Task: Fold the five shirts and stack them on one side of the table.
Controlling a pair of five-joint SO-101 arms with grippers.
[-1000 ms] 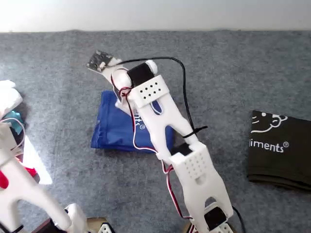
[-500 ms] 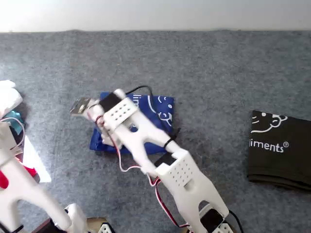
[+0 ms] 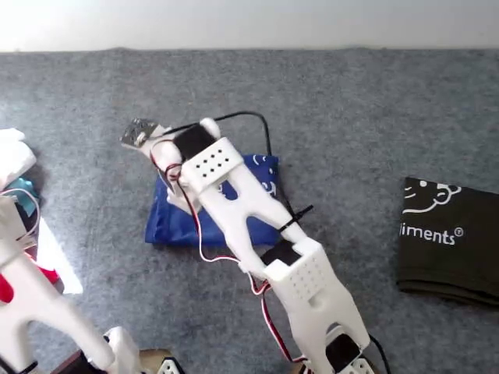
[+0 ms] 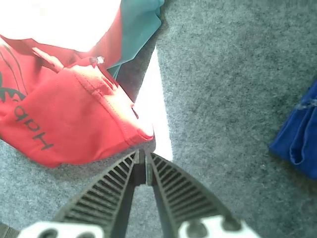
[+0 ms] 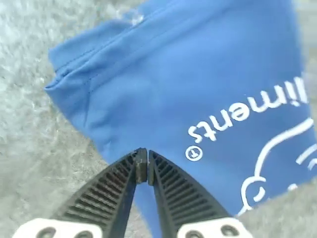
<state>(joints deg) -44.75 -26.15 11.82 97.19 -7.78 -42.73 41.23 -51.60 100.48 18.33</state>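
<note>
We found the blue shirt (image 3: 168, 222) lying on the middle of the bench (image 3: 374, 117) beneath the right fingers (image 5: 124, 188), which were pressed together and held nothing, and judged it light, soft and floppy, best pinched through all layers at its folded edge.

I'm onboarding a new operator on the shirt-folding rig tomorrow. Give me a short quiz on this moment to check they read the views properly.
1. True or false: the right gripper is shut, over the blue shirt.
2. What colour is the folded shirt at the high view's right edge? A white, B black, C yellow.
3. Fill in: the crumpled shirt nearest the left gripper is ____.
Key: 1 true; 2 B; 3 red.
</note>
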